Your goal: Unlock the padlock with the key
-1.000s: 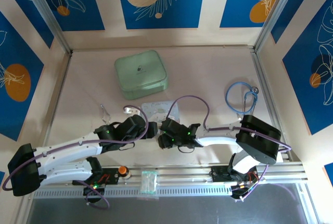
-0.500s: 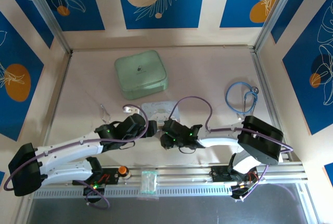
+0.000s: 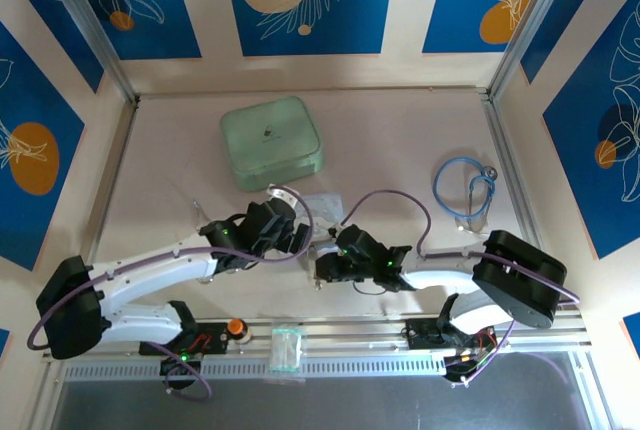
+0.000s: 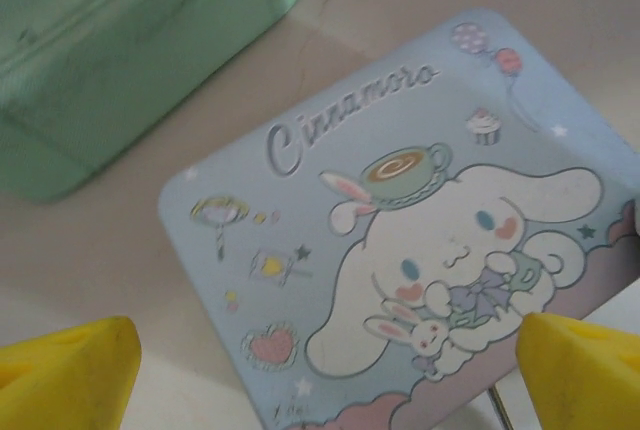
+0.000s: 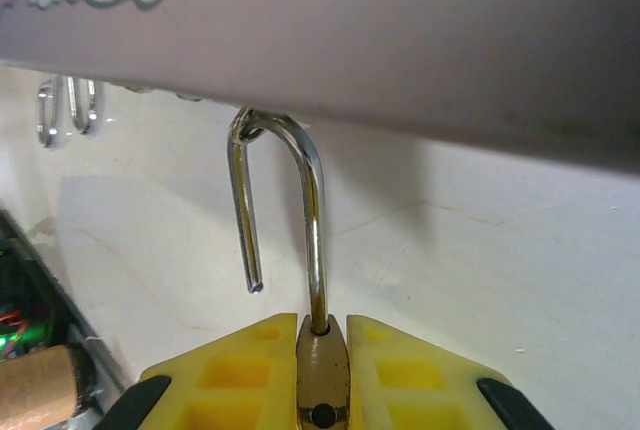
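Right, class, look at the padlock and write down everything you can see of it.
The padlock is small, with a brass-coloured body and a thin, shiny silver shackle. The shackle is open: one leg sits in the body, and the other leg's free end hangs in the air. The body is pinched between the yellow fingers of the right hand, with the shackle pointing away from it. The shackle's bend hooks into a small fitting on the edge of the pastel tin.

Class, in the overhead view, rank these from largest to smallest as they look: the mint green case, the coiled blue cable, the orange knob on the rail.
1. Mint green case
2. Coiled blue cable
3. Orange knob
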